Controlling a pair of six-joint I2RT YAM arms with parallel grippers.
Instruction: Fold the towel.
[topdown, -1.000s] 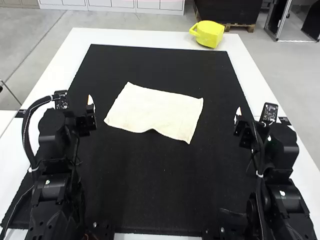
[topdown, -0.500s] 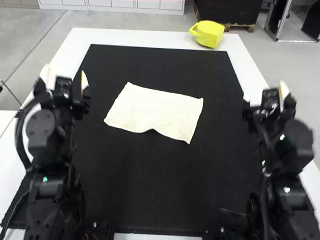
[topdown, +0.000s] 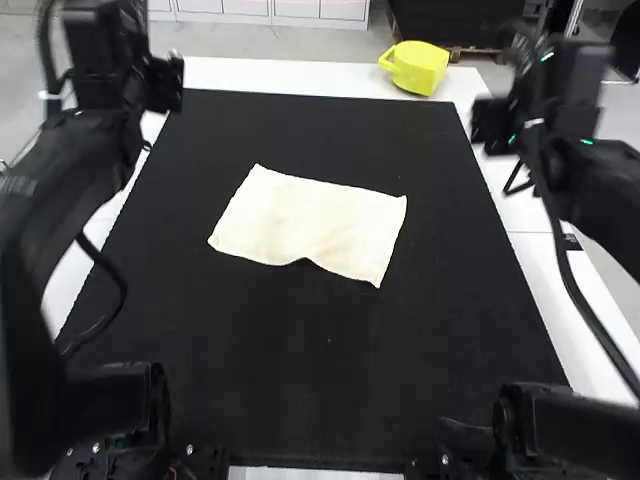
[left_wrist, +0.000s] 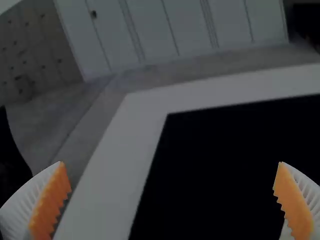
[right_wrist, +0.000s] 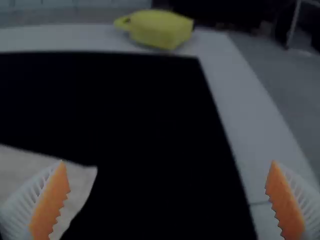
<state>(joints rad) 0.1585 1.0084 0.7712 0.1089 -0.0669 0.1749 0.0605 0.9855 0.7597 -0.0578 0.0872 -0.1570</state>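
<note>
From my high view, the towel (topdown: 315, 222) lies spread on the black mat (topdown: 310, 370), around its middle, a little left of centre. It's cream, with faint darker patches, and sits slightly askew: its left end reaches farther from me than its right. The far edge runs nearly straight, while the near edge bows inward around its middle, and the near right corner comes to a point. I can't tell how many layers it has.

My left gripper (topdown: 165, 82) is over the table's far left part, its fingers wide apart. My right gripper (topdown: 492, 122) is over the right side, fingers also wide apart. Both are well apart from the cloth. A yellow container (topdown: 418, 68) stands on the table's (topdown: 300, 76) far right part.
</note>
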